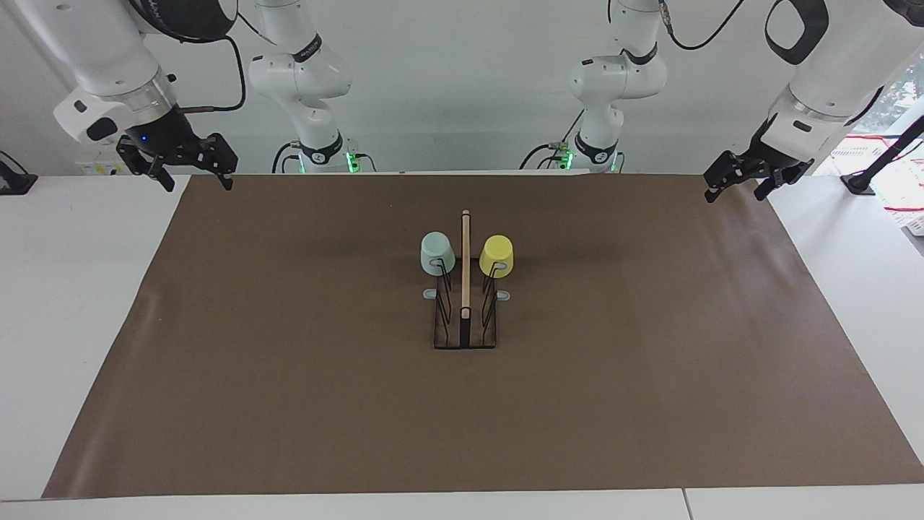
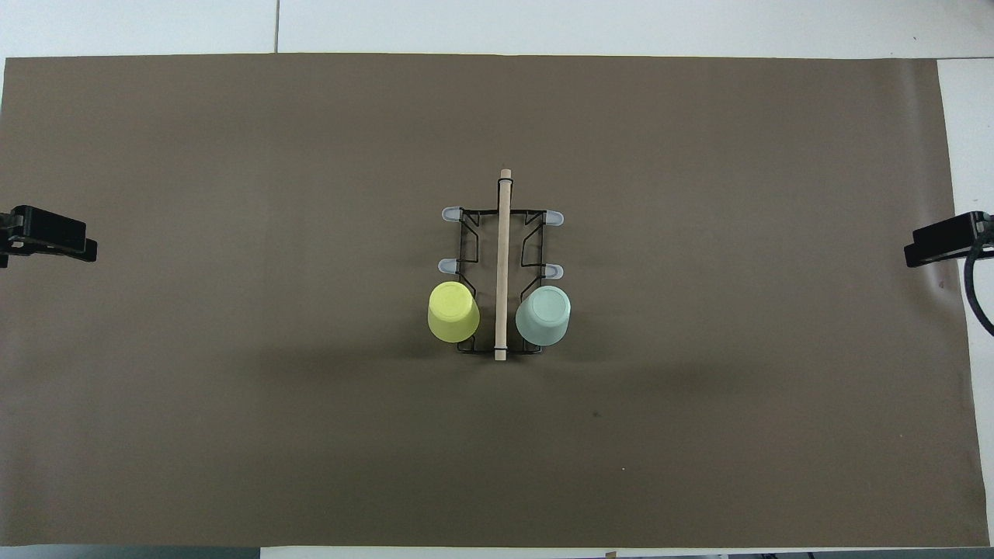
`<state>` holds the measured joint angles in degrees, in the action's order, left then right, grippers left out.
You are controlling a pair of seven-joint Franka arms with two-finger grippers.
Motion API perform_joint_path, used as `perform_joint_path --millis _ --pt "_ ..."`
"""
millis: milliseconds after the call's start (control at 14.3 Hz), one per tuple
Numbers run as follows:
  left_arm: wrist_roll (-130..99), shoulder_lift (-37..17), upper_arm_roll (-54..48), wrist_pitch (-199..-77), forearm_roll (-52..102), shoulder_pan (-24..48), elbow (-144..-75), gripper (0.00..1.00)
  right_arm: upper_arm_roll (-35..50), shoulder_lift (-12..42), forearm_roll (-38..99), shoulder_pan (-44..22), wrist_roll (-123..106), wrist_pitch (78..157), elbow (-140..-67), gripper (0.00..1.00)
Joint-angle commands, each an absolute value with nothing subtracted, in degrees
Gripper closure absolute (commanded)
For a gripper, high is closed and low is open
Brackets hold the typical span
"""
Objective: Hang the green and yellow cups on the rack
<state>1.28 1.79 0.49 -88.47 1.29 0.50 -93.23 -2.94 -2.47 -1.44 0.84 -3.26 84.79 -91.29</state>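
The black wire rack (image 1: 465,289) with its wooden centre bar stands in the middle of the brown mat; it also shows in the overhead view (image 2: 503,256). The mint green cup (image 1: 437,253) hangs upside down on the prong nearest the robots on the right arm's side, and shows from above (image 2: 543,314). The yellow cup (image 1: 497,254) hangs likewise on the left arm's side (image 2: 453,310). My right gripper (image 1: 201,186) is open and empty, raised over the middle of the mat's side edge at its own end (image 2: 943,242). My left gripper (image 1: 735,196) is open and empty over the middle of the opposite side edge.
The brown mat (image 1: 289,375) covers most of the white table (image 1: 72,289). The rack's other grey-tipped prongs (image 2: 452,213) carry nothing. Two more arm bases (image 1: 317,144) stand along the robots' edge of the table.
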Motion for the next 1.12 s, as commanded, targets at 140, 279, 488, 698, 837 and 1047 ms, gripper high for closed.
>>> perform_joint_path --millis 140,279,488,698,837,1047 --pt "0.5 2.7 0.5 -88.9 1.7 0.6 -94.2 0.00 -2.4 -1.8 -1.1 1.1 -1.1 85.6 -90.2 0.00" --pt "0.5 2.7 0.5 -88.9 1.7 0.6 -94.2 0.00 -2.4 -1.5 -0.7 1.2 -1.2 86.2 -90.2 0.00" --pt "0.5 2.8 0.5 -88.9 1.7 0.6 -94.2 0.00 -2.5 -1.5 1.0 1.4 -1.2 86.2 -90.2 0.00" --pt "0.5 2.7 0.5 -88.9 1.7 0.6 -94.2 0.00 -2.4 -1.5 1.0 1.5 -1.3 86.3 -90.2 0.00" --pt "0.5 2.8 0.5 -88.9 1.7 0.6 -94.2 0.00 -2.4 -1.5 1.0 1.4 -1.4 86.3 -90.2 0.00" --pt "0.5 2.7 0.6 -88.9 1.7 0.6 -94.1 0.00 -2.5 -1.6 1.0 1.4 -1.4 86.3 -90.2 0.00"
